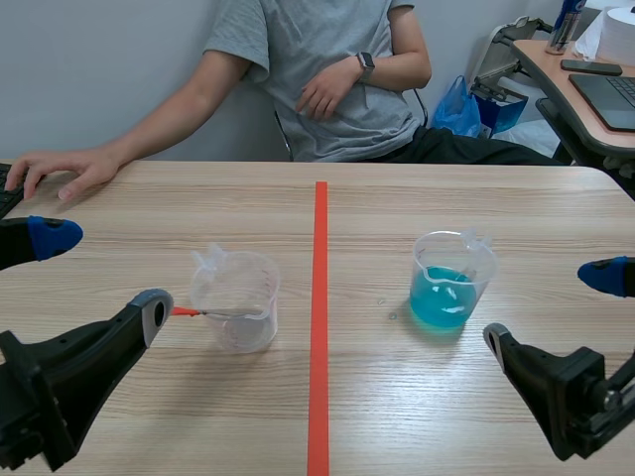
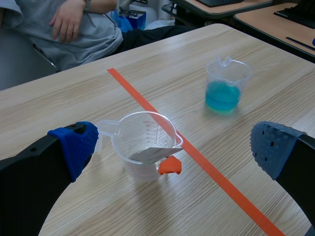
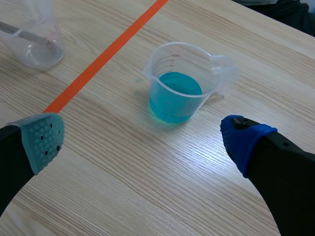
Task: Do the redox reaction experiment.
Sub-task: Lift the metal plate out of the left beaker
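Both tools are released, with nothing between their fingers. The left tool (image 1: 104,273) hangs high over the worktop (image 1: 397,416) just beside the clear beaker (image 1: 235,297), on the side away from the tape line (image 1: 319,327). This beaker stands upright near the line and holds no visible liquid. A spatula (image 2: 155,155) leans on its rim, with the metal blade reaching inside and the orange handle sticking out towards the left tool.

The right tool (image 1: 551,309) hangs on the other side of the line, near the blue beaker (image 1: 451,283) but not touching it. That beaker stands upright, roughly a third full of blue liquid, well apart from the clear one.

A person (image 1: 317,59) sits across the worktop with one hand (image 1: 64,174) flat on its far edge and the other against the body.
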You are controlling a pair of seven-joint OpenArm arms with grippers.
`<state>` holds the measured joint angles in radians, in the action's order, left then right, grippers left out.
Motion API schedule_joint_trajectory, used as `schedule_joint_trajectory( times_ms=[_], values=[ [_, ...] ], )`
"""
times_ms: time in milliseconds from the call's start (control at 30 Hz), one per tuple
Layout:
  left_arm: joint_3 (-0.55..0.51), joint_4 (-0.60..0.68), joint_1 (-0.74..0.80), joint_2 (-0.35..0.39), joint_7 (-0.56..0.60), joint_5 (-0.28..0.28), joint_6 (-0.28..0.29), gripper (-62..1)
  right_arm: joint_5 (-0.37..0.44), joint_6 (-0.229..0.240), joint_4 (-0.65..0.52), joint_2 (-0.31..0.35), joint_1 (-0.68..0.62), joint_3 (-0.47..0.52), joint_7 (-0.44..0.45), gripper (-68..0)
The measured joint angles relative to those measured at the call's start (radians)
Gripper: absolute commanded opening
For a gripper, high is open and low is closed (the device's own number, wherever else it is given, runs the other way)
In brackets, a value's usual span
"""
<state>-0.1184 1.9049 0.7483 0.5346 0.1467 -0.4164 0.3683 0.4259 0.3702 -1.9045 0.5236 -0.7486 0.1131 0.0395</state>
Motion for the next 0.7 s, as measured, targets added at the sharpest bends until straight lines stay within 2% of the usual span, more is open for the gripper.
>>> schedule_joint_trajectory(
  times_ms=[33, 700],
  values=[
    [0.000, 0.000, 0.000, 0.000, 0.000, 0.000, 0.000, 1.4, -0.038, 0.000, 0.000, 0.000, 0.000, 0.000, 0.000, 0.4],
    [0.000, 0.000, 0.000, 0.000, -0.003, 0.000, 0.000, 1.4, -0.044, 0.000, 0.000, 0.000, 0.000, 0.000, 0.021, 0.4]
  ],
)
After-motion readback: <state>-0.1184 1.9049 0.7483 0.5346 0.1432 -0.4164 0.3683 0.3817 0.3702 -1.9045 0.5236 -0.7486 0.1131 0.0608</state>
